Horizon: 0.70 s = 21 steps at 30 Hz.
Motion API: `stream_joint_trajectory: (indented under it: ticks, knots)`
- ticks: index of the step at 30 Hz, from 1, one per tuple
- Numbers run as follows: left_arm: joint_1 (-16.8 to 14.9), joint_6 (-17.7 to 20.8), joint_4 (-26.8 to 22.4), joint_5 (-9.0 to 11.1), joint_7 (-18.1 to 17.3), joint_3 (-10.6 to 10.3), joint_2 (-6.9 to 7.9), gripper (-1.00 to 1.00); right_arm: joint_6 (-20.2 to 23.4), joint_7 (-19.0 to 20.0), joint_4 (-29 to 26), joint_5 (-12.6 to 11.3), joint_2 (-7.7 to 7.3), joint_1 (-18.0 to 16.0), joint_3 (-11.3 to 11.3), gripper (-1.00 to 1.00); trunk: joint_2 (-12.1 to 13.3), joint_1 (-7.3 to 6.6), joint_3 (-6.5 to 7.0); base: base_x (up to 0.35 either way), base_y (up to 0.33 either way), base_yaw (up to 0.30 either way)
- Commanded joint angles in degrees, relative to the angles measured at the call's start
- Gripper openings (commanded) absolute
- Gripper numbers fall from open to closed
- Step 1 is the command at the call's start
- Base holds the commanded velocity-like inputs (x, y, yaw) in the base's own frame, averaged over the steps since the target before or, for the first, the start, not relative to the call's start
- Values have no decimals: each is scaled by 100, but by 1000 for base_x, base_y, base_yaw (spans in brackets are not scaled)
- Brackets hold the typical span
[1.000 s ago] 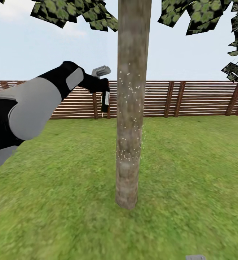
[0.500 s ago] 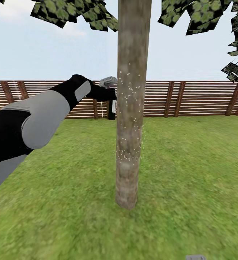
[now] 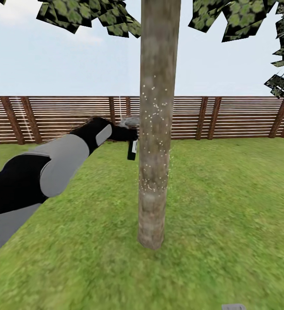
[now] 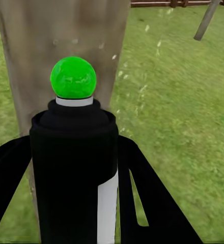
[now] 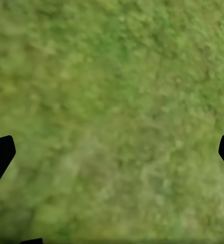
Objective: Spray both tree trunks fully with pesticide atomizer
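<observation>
A wide lawn runs back to a brown slatted wooden fence under a pale sky, and flat-leaved green canopy hangs across the top of the head view. In the middle of that view stands the tree trunk, a thick, straight, grey-brown column rising out of the grass, with small white specks scattered over its middle stretch. The left arm reaches in from the robot's left, stretched out nearly level and rising slightly toward the trunk, its grey forearm shell leading to a black wrist. At its end the left gripper is closed around the pesticide atomizer, which it holds upright just beside the trunk's left edge, the green ball on top and the black body with its white label hanging below the fingers. In the left wrist view the atomizer sits clamped between the two black fingers, its green spot facing the trunk close in front; whether the nozzle touches the bark is hard to judge. In the right wrist view the right gripper's black fingertips sit far apart at the picture's opposite edges, wide open and holding nothing, over blurred grass.
</observation>
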Motion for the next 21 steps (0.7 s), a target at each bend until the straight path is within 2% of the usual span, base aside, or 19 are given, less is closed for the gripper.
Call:
stream_joint_trajectory:
  ticks: [1, 8, 13, 21]
  knots:
    - [32, -5, -2, 10, -2, 15, -18, -100, 0, 0, 0, 0, 0, 0, 0, 100, -1, 0, 1, 0, 0, 0]
    - [409, -261, -1, 12, -14, 18, -18, -100, 0, 0, 0, 0, 0, 0, 0, 100, -1, 0, 1, 0, 0, 0]
    - [815, -617, 6, 9, -14, 14, -18, -100, 0, 0, 0, 0, 0, 0, 6, 100, -1, 0, 1, 0, 0, 0]
    - [1305, -822, 7, 12, -22, 12, -18, -100, 0, 0, 0, 0, 8, 0, 9, 100, -1, 0, 1, 0, 0, 0]
